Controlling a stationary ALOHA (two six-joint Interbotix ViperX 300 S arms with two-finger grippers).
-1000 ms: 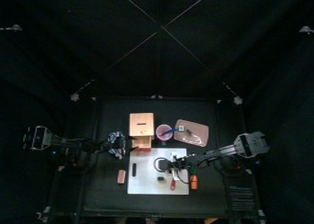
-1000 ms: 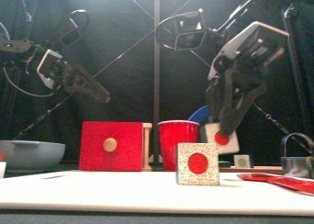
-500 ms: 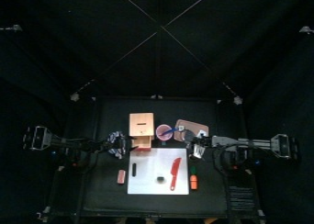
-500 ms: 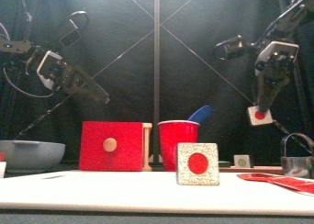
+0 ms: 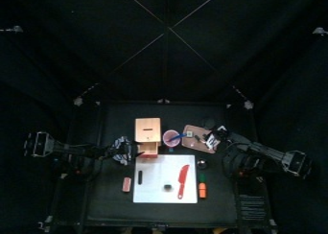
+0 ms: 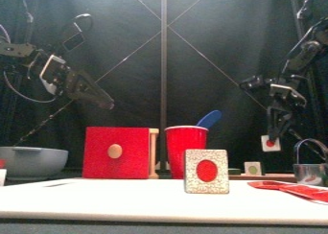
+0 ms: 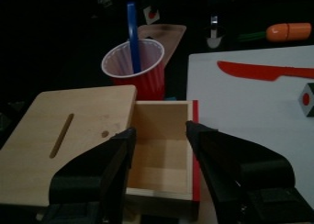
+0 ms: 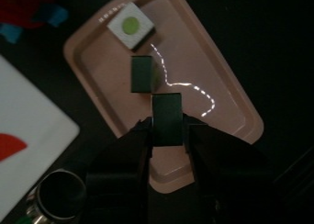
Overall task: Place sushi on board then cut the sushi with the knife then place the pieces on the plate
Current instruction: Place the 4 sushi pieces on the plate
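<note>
"Sushi piece (image 6: pixel 271 142), red dot on its white face: where?"
"Aloft at right, pinched tight in the right gripper (image 8: pixel 166 127), over the pink tray (image 8: pixel 208 72). Front view gives the face; right wrist view gives only a dark slab between the jaws."
"What else from that wrist view?"
"Two more on the tray: a dark block (image 8: pixel 140 72) close to the held one but apart from it, and a green-centred piece (image 8: pixel 131 24) near one end. Top view too small to tell them."
"The board?"
"Standing piece (image 6: pixel 206 171) upright on the white cutting board (image 5: pixel 153 171), red centre facing front. Red knife (image 5: pixel 183 177) flat on the board beside it. Orange toy (image 5: pixel 204 190) just off the board's right edge."
"Left side?"
"Left gripper (image 7: pixel 160 134) hangs over the pale wooden box (image 7: pixel 73 127), jaws spread wide. Left wrist view shows the drawer (image 7: pixel 160 168) open. Red cup (image 6: pixel 187 147) just beside the box, blue knife (image 6: pixel 208 118) standing in it. Blue-grey bowl (image 6: pixel 33 161) far left; metal cutter (image 6: pixel 312 166) far right."
</note>
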